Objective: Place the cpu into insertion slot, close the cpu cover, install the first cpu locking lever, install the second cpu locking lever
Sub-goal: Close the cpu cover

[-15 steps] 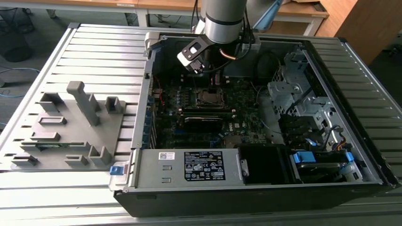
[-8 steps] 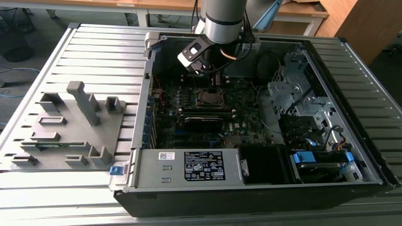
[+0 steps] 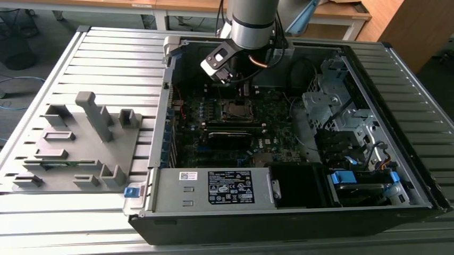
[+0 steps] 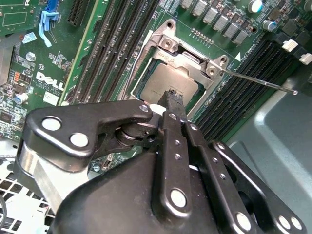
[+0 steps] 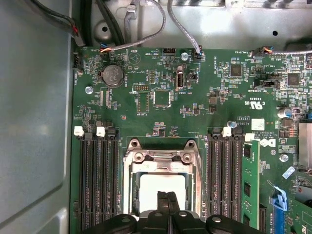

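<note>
The cpu lies flat in the insertion slot, its dull silver top showing through the window of the cpu cover. The cover's silver frame lies down over the chip. A thin locking lever rod sticks out sideways from the socket's corner. My gripper is shut with nothing between its fingers. Its tips hang just over the chip's edge; I cannot tell if they touch it. In the exterior view the gripper hovers above the socket inside the open computer case.
Black memory slots flank the socket on both sides, and a green memory stick stands in one. The case walls, a power supply and drive cages ring the board. A grey fixture tray sits at the exterior view's left.
</note>
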`<state>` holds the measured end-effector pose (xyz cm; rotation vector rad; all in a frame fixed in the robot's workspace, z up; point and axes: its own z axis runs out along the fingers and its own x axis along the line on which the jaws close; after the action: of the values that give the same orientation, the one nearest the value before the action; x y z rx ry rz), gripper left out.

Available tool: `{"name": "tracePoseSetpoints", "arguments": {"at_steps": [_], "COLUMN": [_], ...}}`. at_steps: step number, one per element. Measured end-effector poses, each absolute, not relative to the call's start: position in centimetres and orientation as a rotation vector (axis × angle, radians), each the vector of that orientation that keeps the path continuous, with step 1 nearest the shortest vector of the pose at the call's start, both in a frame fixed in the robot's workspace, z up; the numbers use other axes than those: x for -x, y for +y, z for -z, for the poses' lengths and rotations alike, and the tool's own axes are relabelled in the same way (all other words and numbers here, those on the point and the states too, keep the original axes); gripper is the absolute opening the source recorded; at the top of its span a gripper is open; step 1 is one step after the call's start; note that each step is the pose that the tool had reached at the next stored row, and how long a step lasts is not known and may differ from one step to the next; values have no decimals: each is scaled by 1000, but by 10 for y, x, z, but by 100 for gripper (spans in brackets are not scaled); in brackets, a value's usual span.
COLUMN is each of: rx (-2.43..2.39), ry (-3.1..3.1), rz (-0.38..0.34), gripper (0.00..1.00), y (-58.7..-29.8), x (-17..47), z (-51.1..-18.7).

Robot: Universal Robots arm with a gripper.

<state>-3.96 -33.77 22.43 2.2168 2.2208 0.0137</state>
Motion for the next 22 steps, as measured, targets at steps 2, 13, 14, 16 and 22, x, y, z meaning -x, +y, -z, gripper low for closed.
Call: {"name": "tracePoseSetpoints", "arguments": {"at_steps": [2, 13, 14, 16, 22], "rx": [-2216, -2197, -2197, -2186, -2066], "ry": [2222, 2240, 2240, 2250, 2362], "rz": [-14, -15, -15, -15, -15], "gripper": [11, 11, 11, 11, 11], "y": [-338, -338, -338, -338, -338], "x": [40, 40, 40, 40, 40], "z": [-224, -224, -224, -224, -224]}}
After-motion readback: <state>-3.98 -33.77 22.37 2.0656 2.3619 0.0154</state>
